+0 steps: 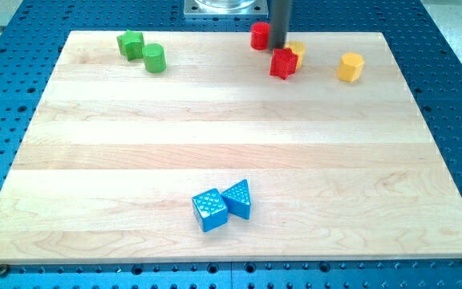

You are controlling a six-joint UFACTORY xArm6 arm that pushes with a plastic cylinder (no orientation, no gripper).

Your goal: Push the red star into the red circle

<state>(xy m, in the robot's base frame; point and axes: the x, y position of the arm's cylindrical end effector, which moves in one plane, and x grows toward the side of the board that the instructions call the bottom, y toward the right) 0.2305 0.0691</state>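
The red star (283,63) lies near the view's top, right of centre, on the wooden board (231,144). The red circle (259,35), a short cylinder, stands just up and left of it, at the board's top edge. My dark rod comes down from the top of the view, and my tip (278,47) sits between the two, right beside the red circle and just above the red star. A yellow block (297,53) touches the red star on its upper right and is partly hidden by it.
A yellow hexagon (350,67) lies to the right of the red star. A green block (130,43) and a green cylinder (154,58) sit at the top left. A blue cube (209,210) and a blue triangle (238,198) touch near the bottom centre.
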